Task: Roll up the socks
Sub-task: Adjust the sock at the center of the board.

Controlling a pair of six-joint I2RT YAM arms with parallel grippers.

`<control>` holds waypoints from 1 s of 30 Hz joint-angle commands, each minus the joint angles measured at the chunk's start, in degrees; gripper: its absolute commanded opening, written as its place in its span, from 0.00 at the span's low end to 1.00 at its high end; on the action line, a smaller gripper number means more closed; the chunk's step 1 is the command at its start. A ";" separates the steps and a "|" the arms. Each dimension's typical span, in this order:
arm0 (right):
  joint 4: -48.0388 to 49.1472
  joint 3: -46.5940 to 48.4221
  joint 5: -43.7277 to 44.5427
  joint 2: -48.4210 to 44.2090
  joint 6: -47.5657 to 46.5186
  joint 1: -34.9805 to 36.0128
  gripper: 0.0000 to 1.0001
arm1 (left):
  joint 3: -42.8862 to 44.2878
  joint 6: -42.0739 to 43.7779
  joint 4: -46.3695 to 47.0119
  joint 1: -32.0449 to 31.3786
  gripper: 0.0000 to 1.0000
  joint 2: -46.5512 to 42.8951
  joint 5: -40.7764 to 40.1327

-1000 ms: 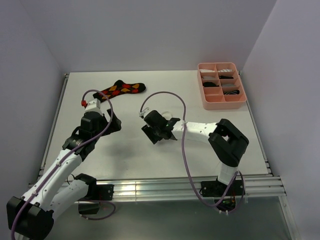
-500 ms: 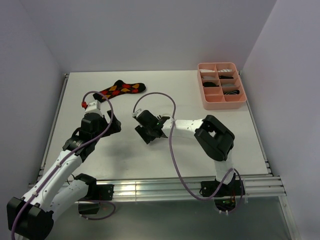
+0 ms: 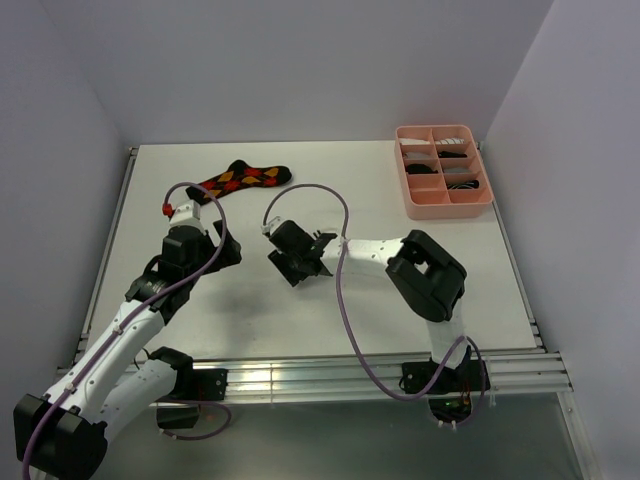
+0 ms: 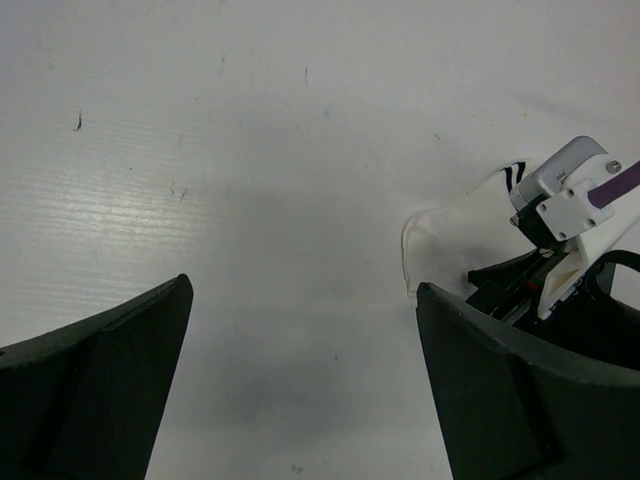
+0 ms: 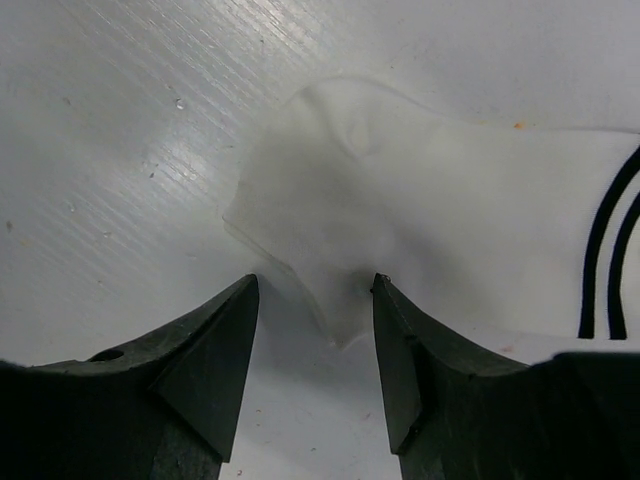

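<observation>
The short white sock (image 5: 430, 190) with black cuff stripes (image 5: 608, 250) lies flat on the table. My right gripper (image 5: 315, 285) is open, low over it, with a corner of the sock between the fingertips. In the top view the right gripper (image 3: 285, 265) is at mid-table and hides the sock. The sock's edge (image 4: 440, 240) shows in the left wrist view beside the right wrist. My left gripper (image 4: 302, 290) (image 3: 222, 250) is open and empty over bare table, left of the right gripper. The argyle sock (image 3: 243, 178) lies at the back left. No loose black striped sock shows.
A pink compartment tray (image 3: 443, 205) stands at the back right with dark and light items in its cells. Purple cables loop above both wrists. White walls close the table on three sides.
My right gripper has moved left across the table, its elbow folding in. The left arm has hardly moved.
</observation>
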 commanded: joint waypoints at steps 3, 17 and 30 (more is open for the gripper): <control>1.28 -1.01 4.16 -2.25 -3.38 1.04 0.56 | -0.26 0.83 2.61 0.18 1.00 -0.52 -0.84; 4.19 0.92 5.48 -1.73 -5.49 3.85 0.56 | -0.08 -0.05 2.43 0.18 0.99 -0.26 -1.72; 4.89 2.60 7.06 0.65 -4.80 4.12 0.53 | -0.35 -0.93 1.91 0.18 1.00 -0.70 -2.95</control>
